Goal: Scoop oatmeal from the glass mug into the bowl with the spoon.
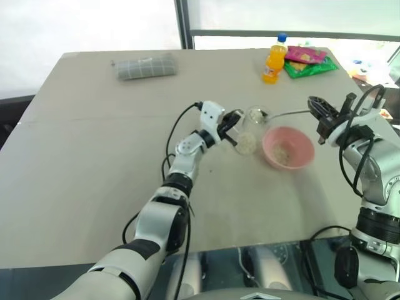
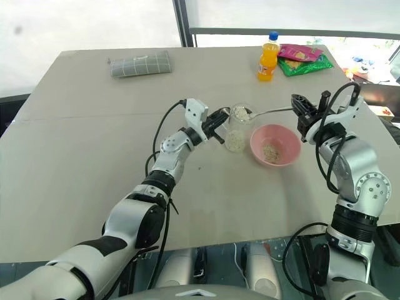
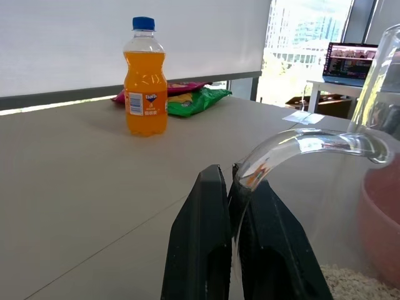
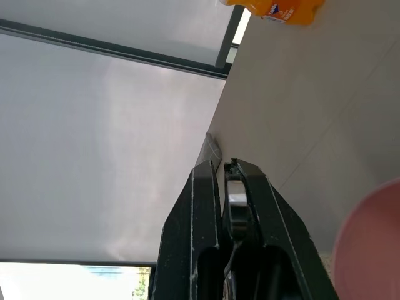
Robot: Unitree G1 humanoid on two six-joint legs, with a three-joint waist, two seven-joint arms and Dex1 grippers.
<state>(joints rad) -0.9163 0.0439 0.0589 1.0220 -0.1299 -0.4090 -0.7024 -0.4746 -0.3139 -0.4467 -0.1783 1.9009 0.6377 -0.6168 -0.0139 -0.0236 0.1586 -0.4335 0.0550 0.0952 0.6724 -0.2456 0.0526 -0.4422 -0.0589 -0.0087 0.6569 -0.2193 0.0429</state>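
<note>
The clear glass mug [image 1: 250,130] stands mid-table with oatmeal [image 2: 234,142] in its bottom. My left gripper [image 1: 232,122] is shut on the mug's handle [image 3: 300,144]. Just right of the mug sits the pink bowl [image 1: 287,147], holding a little oatmeal [image 2: 270,151]. From the right, my right gripper [image 2: 300,103] is shut on the end of the silver spoon [image 2: 269,112]. The spoon lies about level, its oval end over the mug's rim with a heap of flakes on it. In the right wrist view the spoon handle [image 4: 235,200] is pinched between the black fingers.
An orange bottle [image 1: 275,59] with a blue cap and snack packets [image 1: 309,62] stand at the table's far right. A grey checked roll [image 1: 147,65] lies at the far left. The table's near edge [image 1: 187,255] runs below my arms.
</note>
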